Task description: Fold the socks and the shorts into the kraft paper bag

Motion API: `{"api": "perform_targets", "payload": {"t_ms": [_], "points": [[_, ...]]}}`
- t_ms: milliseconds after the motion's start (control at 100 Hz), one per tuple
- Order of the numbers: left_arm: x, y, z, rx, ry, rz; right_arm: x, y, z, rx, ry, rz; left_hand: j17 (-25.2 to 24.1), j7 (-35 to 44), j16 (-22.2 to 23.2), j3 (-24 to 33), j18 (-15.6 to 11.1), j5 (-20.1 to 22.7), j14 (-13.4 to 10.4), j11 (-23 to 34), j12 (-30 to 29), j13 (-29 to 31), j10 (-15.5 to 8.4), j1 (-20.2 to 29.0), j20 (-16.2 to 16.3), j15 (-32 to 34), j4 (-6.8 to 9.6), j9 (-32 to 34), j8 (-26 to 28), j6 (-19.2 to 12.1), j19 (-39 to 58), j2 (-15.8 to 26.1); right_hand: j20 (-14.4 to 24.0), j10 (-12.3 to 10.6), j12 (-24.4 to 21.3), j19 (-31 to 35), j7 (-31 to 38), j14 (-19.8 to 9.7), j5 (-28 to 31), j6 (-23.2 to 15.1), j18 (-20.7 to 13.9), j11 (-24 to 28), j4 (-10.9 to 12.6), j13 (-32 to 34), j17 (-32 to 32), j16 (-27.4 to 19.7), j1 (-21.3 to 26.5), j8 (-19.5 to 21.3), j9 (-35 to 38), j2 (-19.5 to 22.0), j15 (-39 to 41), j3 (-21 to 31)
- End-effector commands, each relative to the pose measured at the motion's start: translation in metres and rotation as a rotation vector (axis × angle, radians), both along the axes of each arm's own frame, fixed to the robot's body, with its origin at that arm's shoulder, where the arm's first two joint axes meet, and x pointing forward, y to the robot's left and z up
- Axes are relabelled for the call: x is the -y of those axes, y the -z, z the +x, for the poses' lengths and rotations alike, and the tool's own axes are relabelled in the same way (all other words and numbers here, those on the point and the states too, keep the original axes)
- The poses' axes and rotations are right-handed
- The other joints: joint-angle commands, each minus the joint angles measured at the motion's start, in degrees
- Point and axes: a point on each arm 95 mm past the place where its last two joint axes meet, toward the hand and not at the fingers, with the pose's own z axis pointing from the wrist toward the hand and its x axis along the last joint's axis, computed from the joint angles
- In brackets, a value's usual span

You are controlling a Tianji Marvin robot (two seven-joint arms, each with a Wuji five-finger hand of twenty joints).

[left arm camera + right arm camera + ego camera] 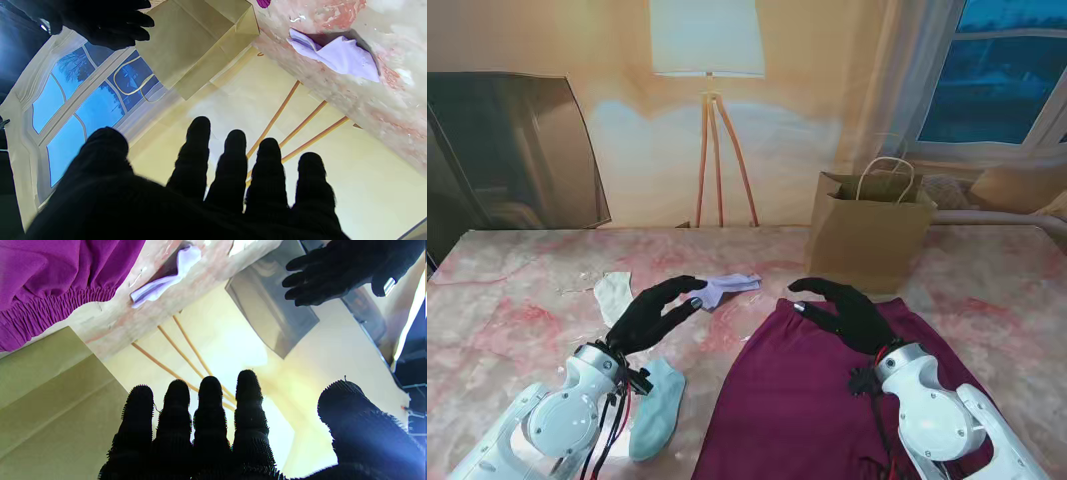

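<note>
My left hand (659,312) hovers with fingers spread and nothing in it, its fingertips just beside the lavender sock (727,288) on the pink marbled tabletop (507,300). From the stand view my right hand (847,312) is likewise spread and empty, raised over the far end of the magenta shorts (797,400), which lie flat and unfolded between my two arms. A white sock (613,295) lies left of the left hand, and a mint sock (659,410) lies nearer to me beside the left wrist. The kraft paper bag (870,228) stands upright with its mouth open at the far edge, beyond the shorts.

The left wrist view shows my black gloved fingers (233,166) straight and apart, gripping nothing; the lavender sock (337,55) sits crumpled on the tabletop ahead, and the bag (196,43) farther off.

The right wrist view shows its fingers (210,413) extended too, with the elastic waistband of the shorts (50,303) close by and the bag wall (50,400) alongside. I cannot tell whether the palm touches the fabric.

Judging by this, nothing is folded or bagged yet; the task is at its start. The next move likely calls for raising the right hand to the kraft paper bag.
</note>
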Motion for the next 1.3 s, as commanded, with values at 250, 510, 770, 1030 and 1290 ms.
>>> {"api": "perform_targets", "payload": {"t_ms": [250,510,770,1030,1290], "points": [[0.001,-0.004,-0.001,0.019,0.01,0.001,-0.003,0.002,-0.002,-0.001,-0.01,-0.001,0.0,-0.5,-0.5,-1.7,-0.2,-0.5,-1.9,-1.0,-0.2,-1.4,-1.1,-1.8,1.2,-1.4,2.19,-1.4,0.2,-1.1,-0.1,0.5,-1.8,0.2,0.5,0.7,-0.7,-1.1,-0.4,-0.5,-2.5,0.0,3.3,0.7,-0.4,0.1,-0.7,-0.2,0.6,1.3,0.1,-1.2],[0.0,-0.005,0.0,0.022,0.012,0.007,0.0,-0.016,-0.003,0.042,-0.001,-0.009,0.2,-0.6,-0.5,-1.7,0.0,-0.5,-1.9,-1.0,-0.2,-1.3,-1.2,-1.9,1.5,-1.4,2.21,-1.3,0.3,-1.1,-0.1,0.5,-1.2,0.5,0.6,2.4,-0.5,0.6,-0.3,-0.7,-1.4,0.2,3.3,1.9,1.1,0.7,0.0,-0.1,0.9,0.9,0.8,-0.9],[-0.002,-0.007,0.002,0.022,-0.001,0.022,0.015,-0.06,0.009,0.136,0.017,-0.037,0.2,-0.6,-0.5,-1.7,0.0,-0.5,-1.9,-1.0,-0.2,-1.2,-1.2,-1.8,1.6,-1.4,2.21,-1.3,0.4,-1.1,-0.1,0.5,-0.6,0.5,1.0,4.1,-0.3,1.4,0.0,-1.2,-0.5,1.0,3.1,3.5,2.1,1.5,0.1,0.0,1.6,0.8,1.5,-0.6],[-0.007,-0.008,-0.001,0.009,-0.018,0.044,0.037,-0.119,0.02,0.272,0.09,-0.046,0.2,-0.6,-0.5,-1.7,0.0,-0.5,-1.9,-1.0,-0.2,-1.2,-1.2,-1.8,1.7,-1.4,2.2,-1.2,0.4,-1.0,-0.1,0.5,-0.1,0.4,1.6,6.1,0.0,2.0,1.1,-1.4,-0.6,2.4,3.0,6.3,4.8,2.5,0.9,0.1,3.6,-0.4,2.6,0.2],[-0.009,-0.007,-0.002,-0.001,-0.036,0.056,0.063,-0.176,0.037,0.385,0.196,-0.09,0.2,-0.6,-0.5,-1.7,0.1,-0.5,-2.0,-1.0,-0.2,-1.2,-1.1,-1.8,1.8,-1.4,2.19,-1.1,0.4,-1.1,-0.2,0.5,-0.2,-0.4,4.0,10.2,2.8,2.3,2.9,-1.7,-0.6,7.4,1.1,10.0,9.1,5.5,6.3,1.7,4.9,-6.6,4.8,11.9]]}}
